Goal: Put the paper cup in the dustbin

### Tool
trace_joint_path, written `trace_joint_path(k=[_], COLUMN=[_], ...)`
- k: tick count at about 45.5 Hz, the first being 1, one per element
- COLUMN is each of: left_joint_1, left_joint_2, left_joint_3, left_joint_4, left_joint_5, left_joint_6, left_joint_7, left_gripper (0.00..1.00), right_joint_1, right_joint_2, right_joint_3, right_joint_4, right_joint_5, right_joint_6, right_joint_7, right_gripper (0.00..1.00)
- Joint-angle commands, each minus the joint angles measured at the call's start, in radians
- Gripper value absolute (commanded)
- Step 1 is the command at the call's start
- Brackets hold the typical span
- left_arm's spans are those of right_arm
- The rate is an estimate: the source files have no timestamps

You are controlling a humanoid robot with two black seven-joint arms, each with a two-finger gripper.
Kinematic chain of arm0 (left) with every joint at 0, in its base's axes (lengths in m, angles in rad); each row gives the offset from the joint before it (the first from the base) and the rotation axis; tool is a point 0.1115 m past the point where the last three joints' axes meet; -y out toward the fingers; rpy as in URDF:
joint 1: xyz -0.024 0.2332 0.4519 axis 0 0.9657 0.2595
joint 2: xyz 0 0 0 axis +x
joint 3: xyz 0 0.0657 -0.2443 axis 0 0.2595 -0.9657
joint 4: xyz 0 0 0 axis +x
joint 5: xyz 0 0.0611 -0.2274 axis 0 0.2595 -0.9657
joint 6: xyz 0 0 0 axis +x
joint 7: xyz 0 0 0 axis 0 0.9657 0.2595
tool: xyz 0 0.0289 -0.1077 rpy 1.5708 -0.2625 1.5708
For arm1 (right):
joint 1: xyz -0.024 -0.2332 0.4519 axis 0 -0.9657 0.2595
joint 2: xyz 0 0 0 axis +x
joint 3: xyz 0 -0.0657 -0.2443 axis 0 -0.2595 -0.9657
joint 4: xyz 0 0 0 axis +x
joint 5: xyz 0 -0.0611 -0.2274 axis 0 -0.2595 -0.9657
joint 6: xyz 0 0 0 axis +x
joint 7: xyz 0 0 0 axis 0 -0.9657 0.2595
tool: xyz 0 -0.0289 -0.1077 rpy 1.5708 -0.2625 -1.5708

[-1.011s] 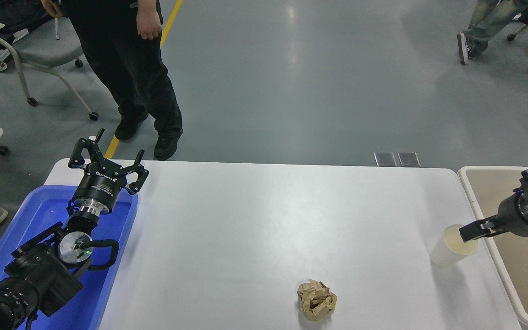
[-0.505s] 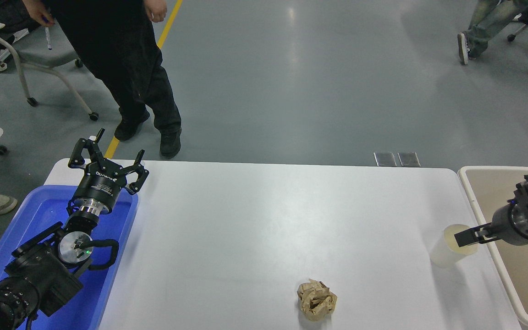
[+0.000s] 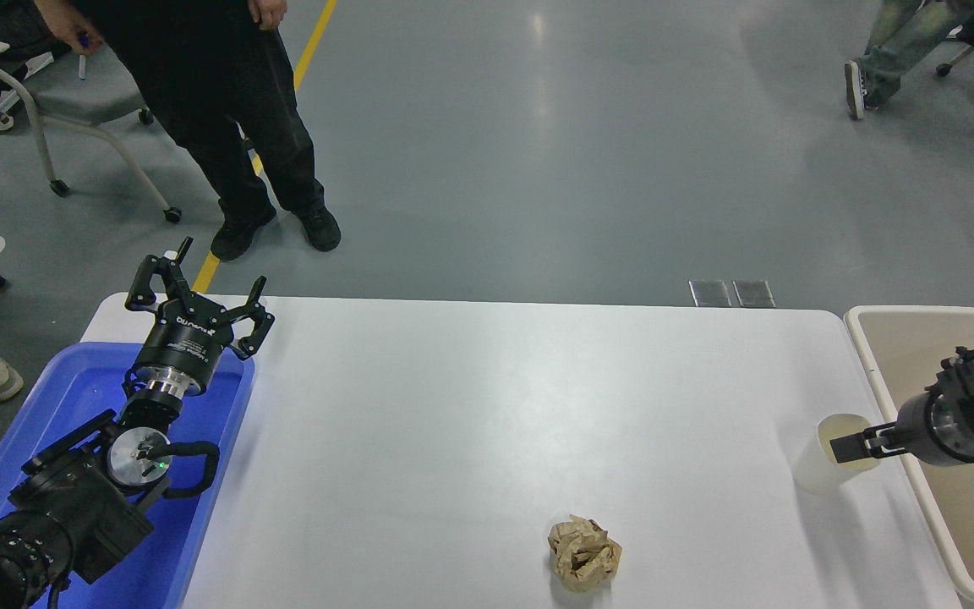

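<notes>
The white paper cup (image 3: 817,467) stands upright near the table's right edge, its cream inside showing. The beige dustbin (image 3: 876,372) stands just right of the table, beside the cup. My right gripper (image 3: 845,445) comes in from the right over the dustbin's rim, and its black tip reaches into the cup's open mouth at the rim. Whether it grips the cup wall does not show. My left gripper (image 3: 199,296) is parked open and empty above the blue tray at the lower left.
A crumpled brown paper ball (image 3: 585,553) lies near the table's front edge. A bright blue tray (image 3: 81,389) sits at the left under my left arm. A person in black (image 3: 225,101) stands beyond the far left corner.
My right gripper has lowered and turned a little at the cup's mouth. The cup has stayed in place. The person at the far side has shifted their feet.
</notes>
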Motion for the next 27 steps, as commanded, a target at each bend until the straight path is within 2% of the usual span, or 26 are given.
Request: trace_joint_path(k=[1,5,6,7,27], left_joint_1=[0.000,0.000,0.000,0.000,0.000], left_joint_2=[0.000,0.000,0.000,0.000,0.000], left_joint_3=[0.000,0.000,0.000,0.000,0.000], left_joint_4=[0.000,0.000,0.000,0.000,0.000], left_joint_5=[0.000,0.000,0.000,0.000,0.000], left_joint_6=[0.000,0.000,0.000,0.000,0.000], left_joint_7=[0.000,0.000,0.000,0.000,0.000], left_gripper=[1.00,1.00,1.00,1.00,1.00], right_joint_1=[-0.012,-0.015,-0.015,-0.015,0.008], right_joint_2=[0.006,0.007,0.007,0.007,-0.022], right_joint_3=[-0.004,-0.006,-0.006,-0.007,-0.032], right_joint_4=[-0.006,-0.006,-0.006,-0.006,0.007], right_joint_5=[-0.001,-0.002,-0.002,-0.002,0.002], right_joint_6=[-0.010,-0.006,-0.004,-0.004,0.000], right_joint_7=[0.003,0.003,0.003,0.003,0.049], right_gripper=[0.57,0.14,0.05,0.00,0.00])
